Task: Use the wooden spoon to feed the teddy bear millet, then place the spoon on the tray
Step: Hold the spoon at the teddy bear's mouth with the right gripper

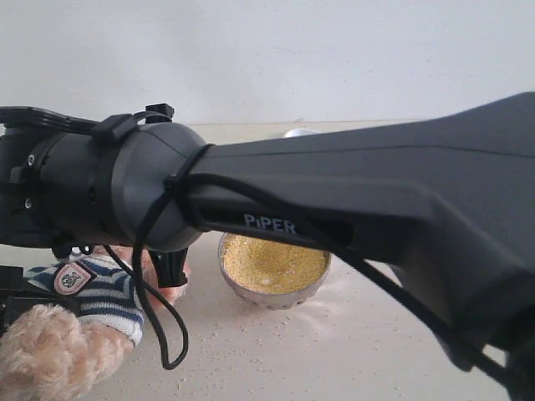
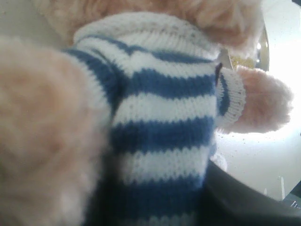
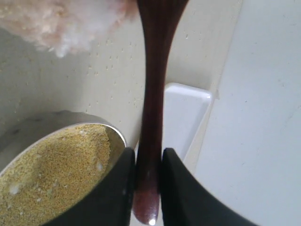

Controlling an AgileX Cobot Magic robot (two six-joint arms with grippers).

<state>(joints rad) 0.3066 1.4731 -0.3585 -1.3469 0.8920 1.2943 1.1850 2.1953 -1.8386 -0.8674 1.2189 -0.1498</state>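
Filling most of the exterior view, the right arm [image 1: 351, 192] stretches from 3 o'clock to 9 o'clock and hides everything behind it. Under it, near 6 o'clock, the steel bowl [image 1: 276, 298] shows only its near half, filled with the millet [image 1: 272, 261]; loose grains [image 1: 251, 342] speckle the desk [image 1: 359, 334] in front of it. At 8 o'clock the teddy bear [image 1: 92, 292] is cut off by the frame edge and the arm; only a striped sleeve, the shield badge and a fluffy paw show, and its face is hidden.

In the right wrist view the right fingers [image 3: 123, 188] are clamped on the thin handle of the wooden spoon [image 3: 153, 94], one on each side, with the butt end poking out just past them. The spoon's far end runs out of the picture beside the bear's fur, so its scoop and any load cannot be seen. The spoon is held above the desk, with the bowl to one side; the tray [image 3: 188, 117] lies on the desk beyond the handle, and only one rounded end of it shows.

In the left wrist view the bear's striped shirt fills the picture, blurred by closeness; only a dark edge of the left fingers [image 2: 244, 202] shows, so I cannot tell whether they grip the bear or stand apart.
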